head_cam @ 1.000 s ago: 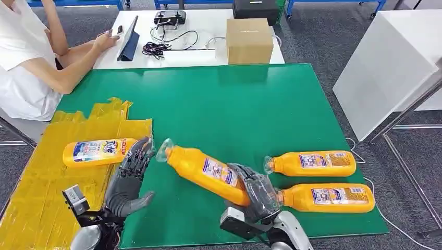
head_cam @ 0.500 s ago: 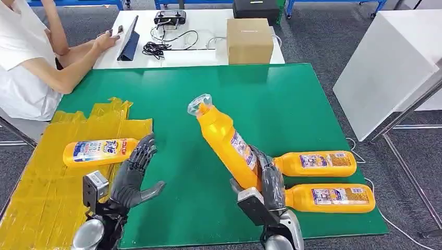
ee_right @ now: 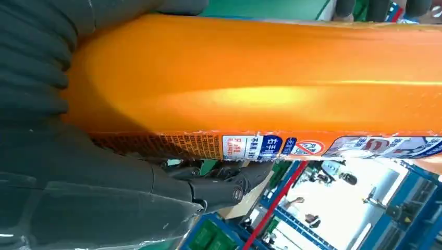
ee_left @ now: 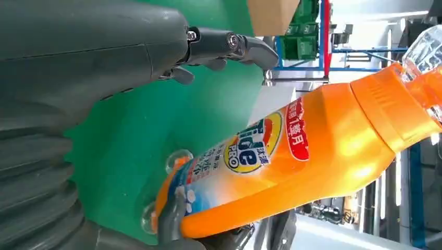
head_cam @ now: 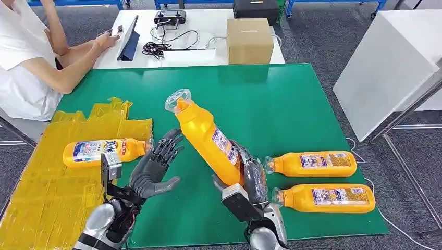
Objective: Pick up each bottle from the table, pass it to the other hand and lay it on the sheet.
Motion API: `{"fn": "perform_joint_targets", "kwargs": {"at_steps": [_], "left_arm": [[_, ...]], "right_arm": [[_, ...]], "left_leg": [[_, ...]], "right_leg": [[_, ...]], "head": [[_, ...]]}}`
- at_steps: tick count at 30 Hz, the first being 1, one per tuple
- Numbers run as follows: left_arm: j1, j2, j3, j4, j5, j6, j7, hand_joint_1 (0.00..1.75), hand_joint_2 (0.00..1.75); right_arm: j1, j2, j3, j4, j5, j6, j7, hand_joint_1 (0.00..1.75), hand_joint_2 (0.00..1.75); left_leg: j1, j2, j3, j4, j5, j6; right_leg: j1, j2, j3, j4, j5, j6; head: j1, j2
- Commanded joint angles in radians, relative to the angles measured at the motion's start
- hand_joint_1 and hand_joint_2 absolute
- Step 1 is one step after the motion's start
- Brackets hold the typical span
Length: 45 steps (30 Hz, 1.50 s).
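Observation:
My right hand (head_cam: 249, 177) grips an orange bottle (head_cam: 207, 138) by its base, lifted off the green table (head_cam: 271, 104) and tilted, its clear cap up and to the left. The same bottle (ee_left: 312, 140) fills much of the left wrist view, and its side (ee_right: 250, 78) lies against my right hand (ee_right: 78, 156) in the right wrist view. My left hand (head_cam: 154, 166) is raised beside it, open, fingers spread toward the bottle, a small gap between them. One orange bottle (head_cam: 101, 151) lies on the yellow sheet (head_cam: 47, 182). Two more bottles (head_cam: 312, 163) (head_cam: 326, 198) lie on the table at the right.
A person in white sits at the far left (head_cam: 31, 57), arm resting on a white table with a tablet (head_cam: 127, 39), cables and a cardboard box (head_cam: 249, 40). A white panel (head_cam: 385, 62) stands to the right of the green table.
My right hand has swung the bottle from lying low to tilted upright, then carried it left. My left hand has moved right, toward the bottle.

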Motion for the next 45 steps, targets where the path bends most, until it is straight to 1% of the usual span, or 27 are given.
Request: {"fn": "perform_joint_targets", "kwargs": {"at_steps": [1,4,7,12,16,25,27,29,30,31,34,37,38,39,40,45], "left_arm": [[-0.097,0.032,-0.076,0.096,0.052,-0.001,0.025,0.0,1.75],[-0.117,0.032,-0.092,0.107,0.067,-0.001,0.027,0.0,1.75],[-0.125,0.034,-0.101,0.111,0.071,0.0,0.027,0.0,1.75],[-0.134,0.034,-0.108,0.118,0.074,0.003,0.026,0.0,1.75],[-0.149,0.038,-0.118,0.132,0.093,0.009,0.026,0.0,1.75],[-0.174,0.036,-0.118,0.165,0.129,0.01,0.019,0.0,1.75],[-0.185,0.03,-0.111,0.178,0.142,0.011,0.012,0.0,1.75],[-0.188,0.028,-0.109,0.181,0.145,0.011,0.01,0.0,1.75],[-0.188,0.028,-0.109,0.181,0.145,0.011,0.01,0.0,1.75],[-0.188,0.028,-0.109,0.181,0.145,0.011,0.01,0.0,1.75],[-0.187,0.026,-0.106,0.18,0.149,0.011,0.008,0.0,1.75],[-0.164,-0.024,-0.041,0.152,0.2,0.064,-0.034,0.0,1.75],[-0.151,-0.045,-0.011,0.138,0.231,0.092,-0.038,1.05,1.75],[-0.147,-0.048,-0.005,0.127,0.235,0.112,-0.034,1.75,1.75],[-0.139,-0.055,0.008,0.11,0.247,0.143,-0.035,1.75,1.75],[-0.13,-0.059,0.025,0.101,0.277,0.168,-0.033,1.75,1.75]], "right_arm": [[-0.103,0.021,0.089,0.171,0.013,-0.022,0.01,1.75,1.75],[-0.129,0.026,0.13,0.203,0.019,-0.019,0.007,1.75,1.75],[-0.145,0.035,0.157,0.231,0.032,-0.028,0.002,1.75,1.75],[-0.169,0.035,0.182,0.27,0.027,-0.032,-0.007,1.75,1.75],[-0.202,0.027,0.271,0.319,0.058,-0.037,-0.021,1.75,1.75],[-0.266,0.025,0.427,0.445,0.046,0.055,-0.019,1.75,1.75],[-0.285,0.023,0.475,0.484,0.046,0.095,-0.02,1.75,1.75],[-0.289,0.025,0.487,0.497,0.046,0.104,-0.019,1.75,1.75],[-0.289,0.025,0.487,0.497,0.046,0.104,-0.019,1.75,1.75],[-0.289,0.025,0.487,0.497,0.046,0.104,-0.019,1.75,1.75],[-0.293,0.025,0.493,0.502,0.045,0.112,-0.019,1.75,1.75],[-0.299,0.028,0.511,0.53,0.042,0.137,-0.013,1.75,1.75],[-0.298,0.029,0.509,0.534,0.041,0.132,-0.01,1.75,1.75],[-0.298,0.03,0.508,0.536,0.041,0.125,-0.006,1.75,1.75],[-0.297,0.03,0.505,0.537,0.038,0.117,-0.002,1.75,1.75],[-0.294,0.026,0.496,0.53,0.034,0.11,0.004,1.75,1.75]], "left_leg": [[0.0,0.001,0.001,-0.001,0.0,-0.001],[0.002,0.003,0.006,-0.002,-0.001,-0.002],[0.001,0.001,0.001,-0.001,0.0,-0.001],[0.001,0.001,0.003,-0.001,-0.001,-0.001],[0.001,0.001,0.003,-0.001,-0.001,-0.001],[0.001,0.001,0.003,-0.001,0.0,-0.001],[0.001,-0.001,0.003,-0.001,0.0,-0.001],[0.001,0.0,0.001,-0.001,0.0,-0.001],[0.002,-0.001,0.004,-0.002,-0.001,-0.001],[0.001,-0.001,0.001,-0.001,0.0,-0.001],[0.002,-0.003,0.003,-0.001,0.0,-0.001],[0.002,-0.002,0.002,-0.001,0.0,-0.001],[0.002,-0.002,0.003,-0.001,-0.001,-0.001],[0.002,-0.001,0.001,0.0,0.0,-0.001],[0.002,-0.001,0.0,0.0,0.0,-0.001],[0.002,-0.002,0.001,0.0,0.0,-0.001]], "right_leg": [[0.0,0.001,0.001,-0.001,0.0,0.0],[0.002,0.002,0.006,-0.004,0.001,0.0],[0.001,0.001,0.001,-0.001,0.001,0.0],[0.001,0.0,0.003,-0.002,0.0,0.0],[0.001,0.001,0.003,-0.002,0.0,0.0],[0.001,0.0,0.003,-0.003,0.0,0.0],[0.001,-0.002,0.003,-0.003,0.0,0.0],[0.001,-0.001,0.001,-0.001,0.0,0.0],[0.002,-0.002,0.005,-0.004,-0.001,0.0],[0.001,-0.002,0.002,-0.002,-0.001,0.0],[0.002,-0.004,0.004,-0.003,-0.001,0.0],[0.001,-0.003,0.003,-0.003,-0.001,0.0],[0.002,-0.003,0.004,-0.003,-0.001,0.0],[0.001,-0.003,0.002,-0.002,-0.001,0.0],[0.001,-0.002,0.001,-0.002,-0.001,0.0],[0.002,-0.004,0.002,-0.003,-0.001,0.0]], "head": [[0.0,0.0],[0.0,0.0],[0.0,0.0],[0.0,0.0],[0.0,0.0],[0.0,0.0],[0.0,0.0],[0.0,0.0],[0.0,0.0],[0.0,0.0],[0.0,0.0],[0.001,0.0],[0.0,0.0],[0.0,0.0],[0.0,0.0],[0.0,0.0]]}}
